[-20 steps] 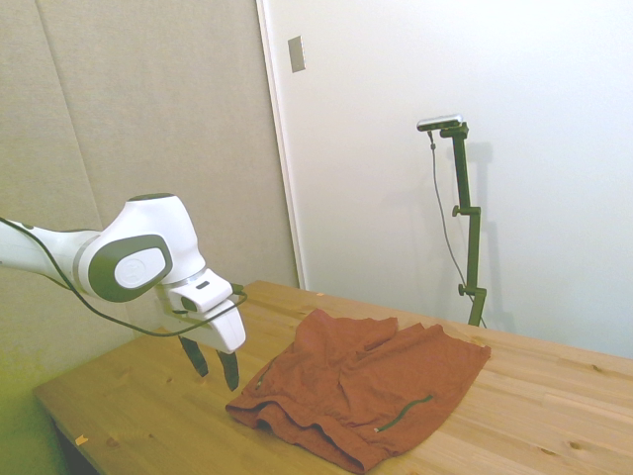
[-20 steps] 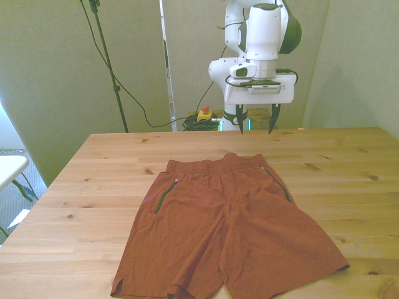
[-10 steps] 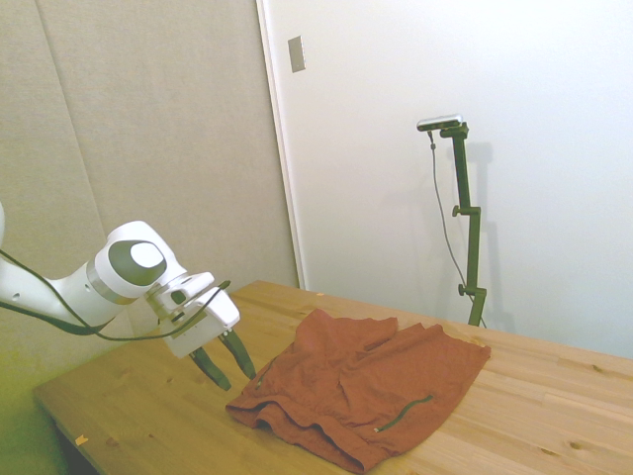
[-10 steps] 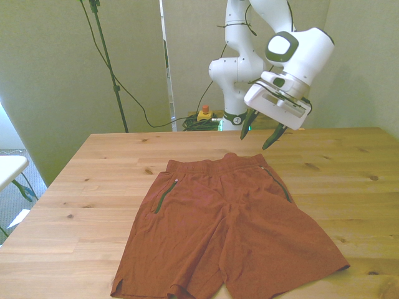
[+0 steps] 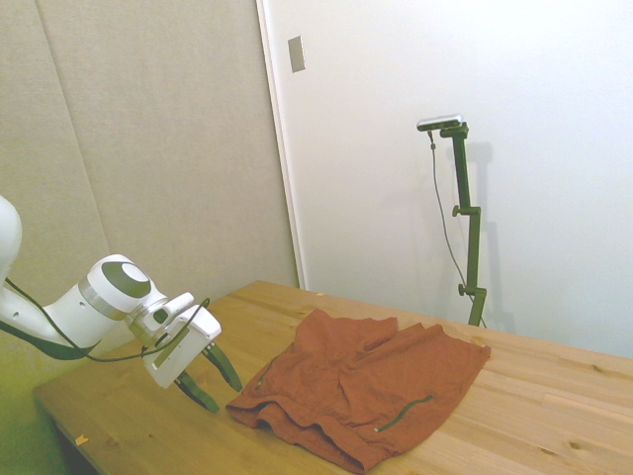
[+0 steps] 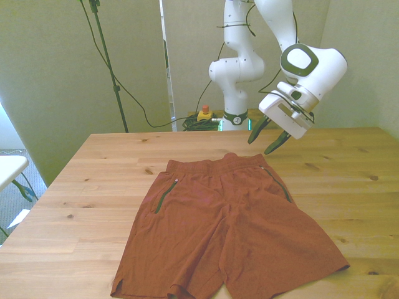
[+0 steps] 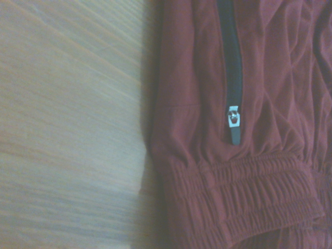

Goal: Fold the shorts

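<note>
The rust-orange shorts (image 6: 230,224) lie flat on the wooden table (image 6: 93,187), waistband toward the far edge and legs toward the front view's near edge. In the side view the shorts (image 5: 366,381) look rumpled. My gripper (image 6: 264,141) hangs tilted and open just above the table, beside the waistband corner at the front view's right, touching nothing. From the side, the gripper (image 5: 216,384) sits close to the cloth's near edge. The wrist view shows the shorts (image 7: 270,171) with the elastic waistband and a dark zip pocket line (image 7: 231,72) beside bare wood.
A red-and-yellow button box (image 6: 203,114) sits behind the table's far edge beside the robot base. Bare wood extends on both sides of the shorts. A white wall and door frame stand behind the table in the side view.
My gripper has tilted over and dropped lower, close to the waistband corner. The shorts have not moved.
</note>
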You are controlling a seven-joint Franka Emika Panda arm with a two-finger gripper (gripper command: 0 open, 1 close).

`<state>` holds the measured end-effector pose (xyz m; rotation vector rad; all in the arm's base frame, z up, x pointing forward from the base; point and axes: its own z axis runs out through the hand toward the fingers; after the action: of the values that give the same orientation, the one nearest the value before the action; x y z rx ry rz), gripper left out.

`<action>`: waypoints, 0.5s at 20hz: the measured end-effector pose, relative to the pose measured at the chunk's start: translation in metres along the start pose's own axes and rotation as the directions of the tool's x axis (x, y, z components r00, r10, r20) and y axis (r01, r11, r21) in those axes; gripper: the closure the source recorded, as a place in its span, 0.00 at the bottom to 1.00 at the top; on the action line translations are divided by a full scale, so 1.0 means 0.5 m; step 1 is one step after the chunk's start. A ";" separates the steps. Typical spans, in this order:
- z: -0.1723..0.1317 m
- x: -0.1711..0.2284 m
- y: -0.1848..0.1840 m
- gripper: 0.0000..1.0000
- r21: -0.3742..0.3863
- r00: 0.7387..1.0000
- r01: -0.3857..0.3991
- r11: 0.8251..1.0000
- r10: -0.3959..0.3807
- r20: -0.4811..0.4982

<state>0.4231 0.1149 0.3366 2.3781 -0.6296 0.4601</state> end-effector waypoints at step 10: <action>0.056 0.044 0.015 1.00 0.029 0.999 -0.045 0.999 0.045 -0.008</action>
<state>0.4419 0.0844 0.3297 2.3920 -0.6782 0.5012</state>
